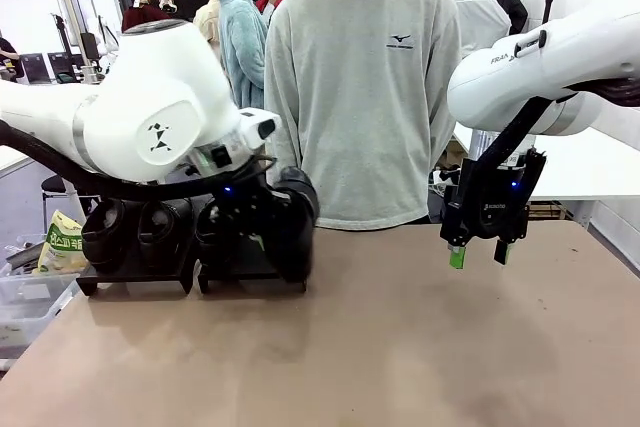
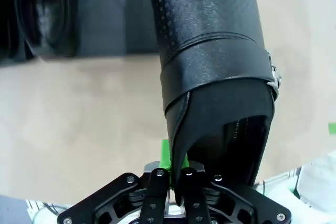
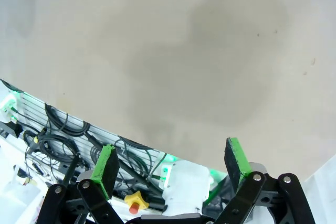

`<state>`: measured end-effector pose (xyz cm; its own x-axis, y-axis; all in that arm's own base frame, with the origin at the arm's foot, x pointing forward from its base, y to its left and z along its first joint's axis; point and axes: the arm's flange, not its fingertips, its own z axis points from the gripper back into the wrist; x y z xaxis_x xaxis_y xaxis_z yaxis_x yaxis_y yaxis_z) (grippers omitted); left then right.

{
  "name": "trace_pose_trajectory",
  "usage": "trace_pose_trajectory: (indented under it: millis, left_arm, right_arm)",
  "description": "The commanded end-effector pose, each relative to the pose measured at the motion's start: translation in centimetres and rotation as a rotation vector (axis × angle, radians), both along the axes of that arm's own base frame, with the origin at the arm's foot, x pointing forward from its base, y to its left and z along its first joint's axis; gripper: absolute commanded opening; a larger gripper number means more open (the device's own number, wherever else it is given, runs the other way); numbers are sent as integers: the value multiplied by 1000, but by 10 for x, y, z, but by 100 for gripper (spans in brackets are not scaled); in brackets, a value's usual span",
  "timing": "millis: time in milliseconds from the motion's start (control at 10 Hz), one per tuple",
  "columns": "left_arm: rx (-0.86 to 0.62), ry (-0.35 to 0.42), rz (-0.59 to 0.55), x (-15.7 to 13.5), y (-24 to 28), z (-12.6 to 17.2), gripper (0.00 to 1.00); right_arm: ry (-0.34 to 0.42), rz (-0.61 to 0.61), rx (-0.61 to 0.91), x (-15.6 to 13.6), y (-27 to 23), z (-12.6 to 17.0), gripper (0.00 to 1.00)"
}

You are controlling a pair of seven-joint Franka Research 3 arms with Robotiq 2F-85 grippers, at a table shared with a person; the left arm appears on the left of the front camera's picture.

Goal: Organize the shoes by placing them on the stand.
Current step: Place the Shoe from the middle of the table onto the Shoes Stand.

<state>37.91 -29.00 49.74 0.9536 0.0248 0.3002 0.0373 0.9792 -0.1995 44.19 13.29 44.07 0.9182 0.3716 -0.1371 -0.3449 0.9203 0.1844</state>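
Observation:
My left gripper [image 1: 248, 219] is shut on the heel collar of a black glossy shoe [image 1: 296, 215], held at the right end of the black stand [image 1: 250, 277]. In the left wrist view the gripper [image 2: 176, 167] pinches the thin rim of the shoe [image 2: 210, 51], whose toe points away over the table. Other black shoes [image 1: 105, 229] [image 1: 160, 227] stand on the left part of the stand [image 1: 135, 275], and one more shoe [image 2: 42, 19] shows beside the held one. My right gripper [image 1: 482, 252] [image 3: 170, 163] hangs open above the table's right side, holding nothing.
A person in a grey sweatshirt [image 1: 365, 77] stands at the far edge of the table, hands out of sight. A snack bag [image 1: 60, 242] and a plastic bin [image 1: 25, 307] sit off the table's left edge. Bare brown tabletop [image 1: 400, 347] spreads across the front and right.

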Motion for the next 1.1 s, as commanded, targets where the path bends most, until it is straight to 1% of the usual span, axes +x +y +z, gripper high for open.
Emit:
trace_pose_trajectory:
  millis: [0,200,400,500,600,800,900,1000]
  left_arm:
    - [24,-54,-40,22,-5,-18,0]
    - [56,-127,31,49,4,-30,0]
    - [76,-176,58,65,11,-36,0]
    - [46,-147,88,57,11,-33,0]
    - [59,-119,13,57,20,-42,0]
    - [59,-119,13,57,20,-42,0]
    - [58,-116,32,58,22,-46,0]
    - [36,-166,45,67,23,-45,0]
  right_arm:
    - [3,-13,5,0,2,1,100]
    - [3,-13,5,0,2,1,100]
    - [3,-13,5,0,2,1,100]
    - [3,-13,5,0,2,1,100]
    - [3,-13,5,0,2,1,100]
    - [3,-13,5,0,2,1,100]
    - [3,-13,5,0,2,1,100]
    - [3,-13,5,0,2,1,100]
